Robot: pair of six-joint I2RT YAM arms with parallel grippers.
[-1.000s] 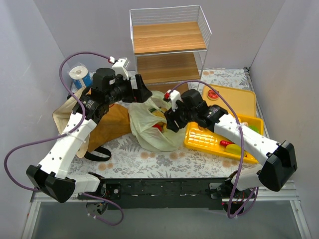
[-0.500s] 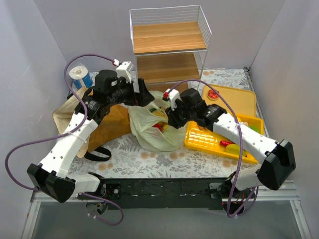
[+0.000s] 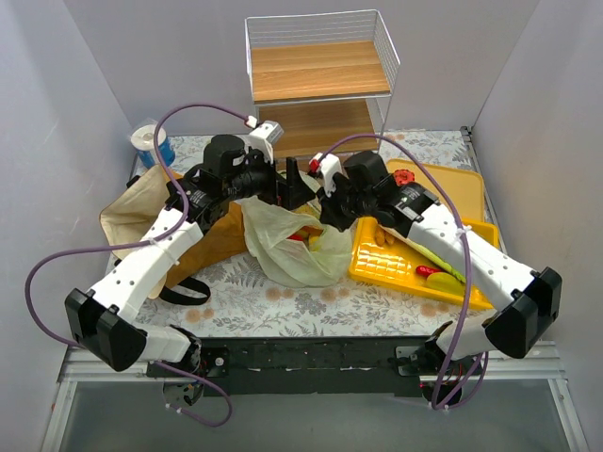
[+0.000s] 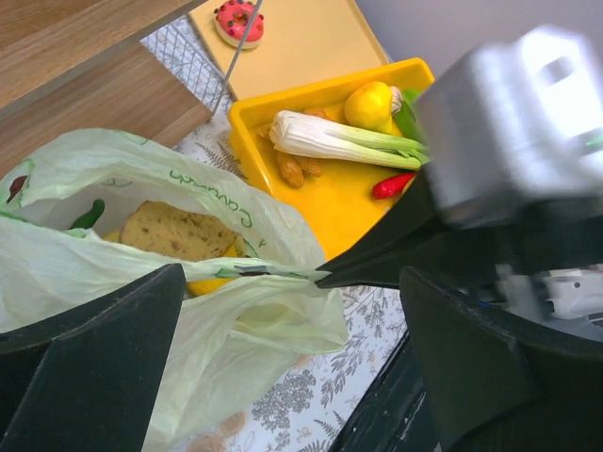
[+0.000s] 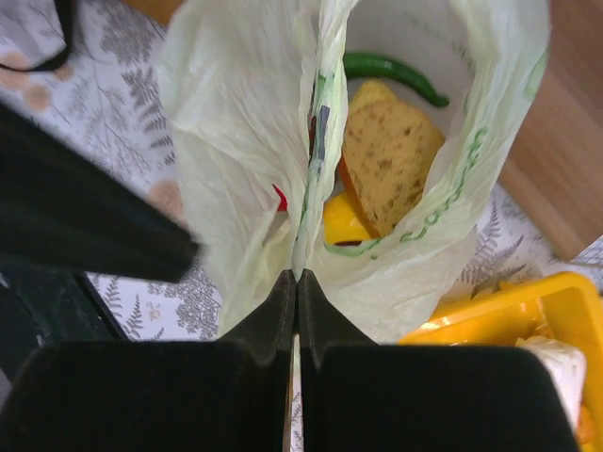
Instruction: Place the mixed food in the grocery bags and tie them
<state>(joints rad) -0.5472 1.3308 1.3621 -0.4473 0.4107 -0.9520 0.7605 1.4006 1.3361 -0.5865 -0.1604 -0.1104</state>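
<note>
**Green bag: thin film, grip it at the rim**

Right tool is pinched shut on a fold of the green bag rim. Left tool gapes wide just beside that edge, holding nothing. Bag sits on the table between the arms, part-filled, touching the yellow tray. Film looks light, floppy, slippery and easy to tear: take bunched rim or loop handles, never one layer. Leek and lemon lie in the tray

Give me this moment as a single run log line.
right gripper: shut on green plastic bag rim | left gripper: open, at bag mouth | leek: in yellow tray
</note>
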